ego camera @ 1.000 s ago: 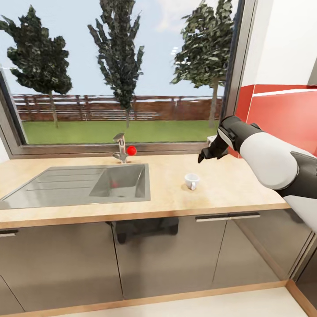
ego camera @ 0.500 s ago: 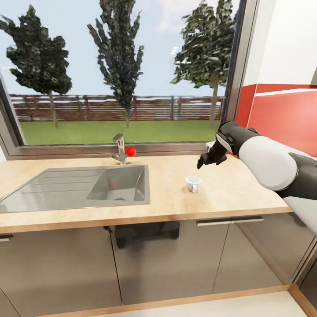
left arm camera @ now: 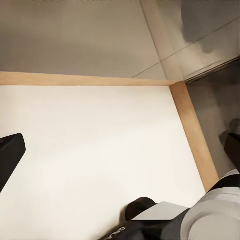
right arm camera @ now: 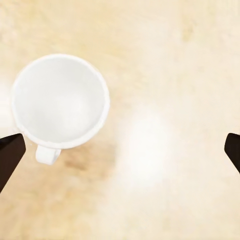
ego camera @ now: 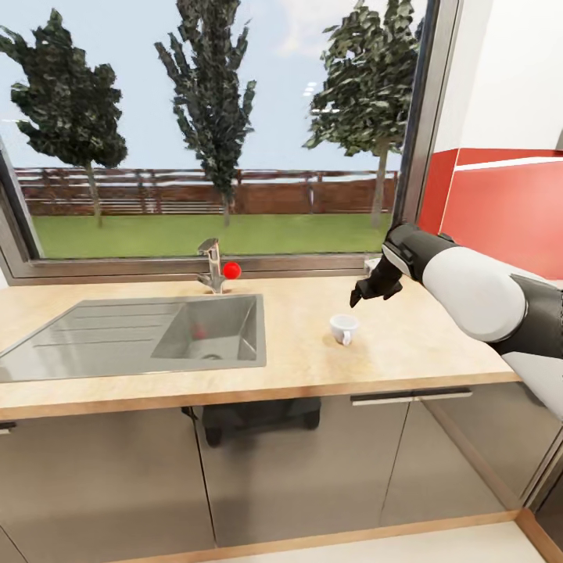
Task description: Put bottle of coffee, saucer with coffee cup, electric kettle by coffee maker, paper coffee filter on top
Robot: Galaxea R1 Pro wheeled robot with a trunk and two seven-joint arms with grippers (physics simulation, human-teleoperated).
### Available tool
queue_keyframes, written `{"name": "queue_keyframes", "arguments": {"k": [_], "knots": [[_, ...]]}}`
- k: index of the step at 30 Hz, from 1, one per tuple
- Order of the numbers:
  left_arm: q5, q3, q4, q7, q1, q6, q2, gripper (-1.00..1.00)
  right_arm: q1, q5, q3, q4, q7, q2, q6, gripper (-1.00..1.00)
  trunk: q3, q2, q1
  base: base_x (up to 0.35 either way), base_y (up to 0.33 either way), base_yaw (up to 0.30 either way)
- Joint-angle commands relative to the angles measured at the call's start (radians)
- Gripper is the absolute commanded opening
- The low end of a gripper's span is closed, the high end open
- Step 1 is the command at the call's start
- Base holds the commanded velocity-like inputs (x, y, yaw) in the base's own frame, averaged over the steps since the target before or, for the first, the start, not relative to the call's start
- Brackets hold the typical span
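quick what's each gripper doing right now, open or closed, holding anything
Left gripper: open, empty, pointing at the floor.
Right gripper: open, empty, above the coffee cup on the countertop.

White-shelled arm [ego camera: 469, 293], black wrist [ego camera: 403, 254]

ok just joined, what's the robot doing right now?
The right gripper hangs open above the small white coffee cup with a loop handle, which stands upright on the light tan speckled countertop, right of the steel sink. The cup sits off to one side between the fingers; nothing is gripped. The left gripper faces pale floor.
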Motion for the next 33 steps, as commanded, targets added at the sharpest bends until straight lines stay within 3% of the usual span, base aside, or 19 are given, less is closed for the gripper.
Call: {"name": "queue_keyframes", "arguments": {"k": [1,24,33], "knots": [[0.006,-0.008,0.0,-0.001,-0.001,-0.009,0.0,1.0,0.001,0.011,-0.004,0.003,0.006,0.0,0.0,1.0,-0.001,-0.001,0.0,0.086,0.0,0.0],[0.006,-0.008,0.001,-0.001,-0.001,-0.009,0.004,1.0,0.035,0.013,-0.003,0.007,0.005,-0.004,-0.001,1.0,-0.001,-0.001,0.0,0.025,0.0,0.0],[0.006,-0.007,0.002,-0.003,0.067,-0.009,0.054,1.0,0.038,0.013,-0.002,0.007,0.005,-0.005,-0.001,1.0,-0.001,-0.001,0.0,0.0,0.0,0.0]]}}
